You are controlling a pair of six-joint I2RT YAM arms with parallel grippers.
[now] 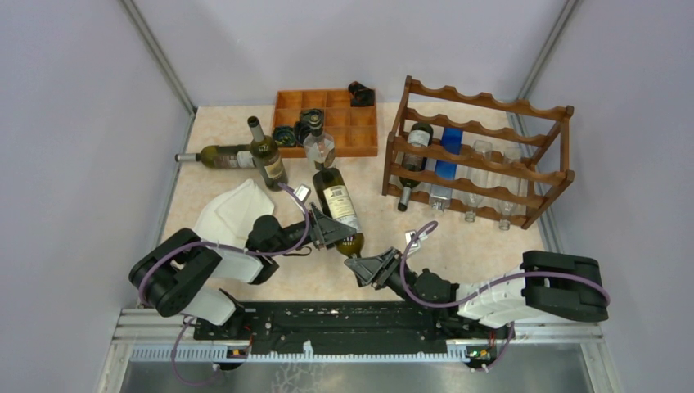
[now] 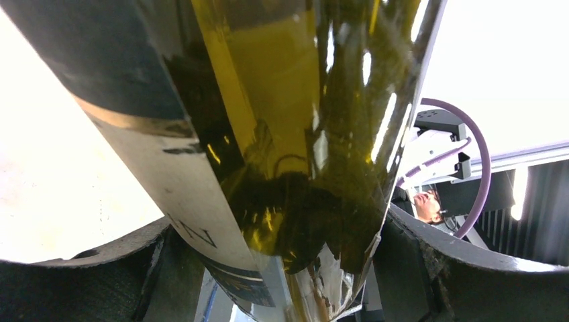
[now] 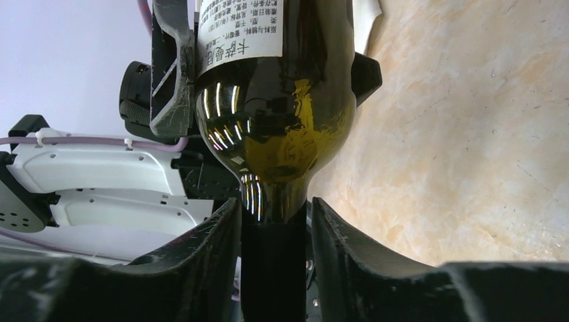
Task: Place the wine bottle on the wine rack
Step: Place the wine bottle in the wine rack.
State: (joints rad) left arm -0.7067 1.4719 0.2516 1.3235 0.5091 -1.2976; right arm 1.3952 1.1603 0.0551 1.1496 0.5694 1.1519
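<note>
Left jaws grip wine bottle [image 1: 338, 206] body, right jaws neck; wine rack [image 1: 491, 100] holds bottles [image 1: 419, 139].

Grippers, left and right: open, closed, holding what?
Left gripper: closed on the bottle, at its body.
Right gripper: closed on the same bottle, at its neck.

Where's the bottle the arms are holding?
Top view: the wine bottle is mid-table, left of the wine rack, left gripper on its body, right gripper on its neck.

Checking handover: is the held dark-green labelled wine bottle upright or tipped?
Tipped: wine bottle lies, neck in right gripper, body in left gripper.
</note>
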